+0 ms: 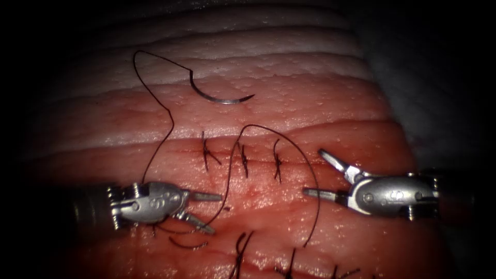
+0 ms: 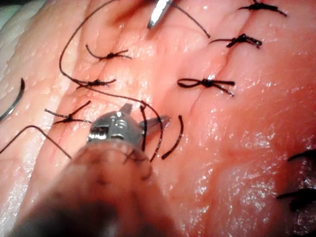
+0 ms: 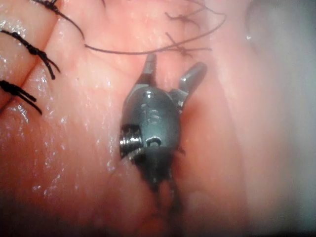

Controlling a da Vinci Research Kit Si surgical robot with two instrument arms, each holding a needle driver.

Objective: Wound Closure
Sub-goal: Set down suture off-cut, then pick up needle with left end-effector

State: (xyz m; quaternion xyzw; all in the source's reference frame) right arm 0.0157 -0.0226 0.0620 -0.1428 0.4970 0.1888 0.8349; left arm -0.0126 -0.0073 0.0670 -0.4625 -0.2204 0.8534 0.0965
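Needle [image 1: 219, 96] loose on tissue [image 1: 310, 103], well beyond both open, empty end effectors

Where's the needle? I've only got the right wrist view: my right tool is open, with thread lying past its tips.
Observer: The needle lies loose on the tissue, above the cut in the endoscope view, held by neither tool.
Operator: Is the left tool holding anything?
Observer: No. The left tool is open and holds nothing, down-left of the stitches.
Operator: Where does the thread go?
Observer: The thread loops from the needle's blunt end down to the left tool.
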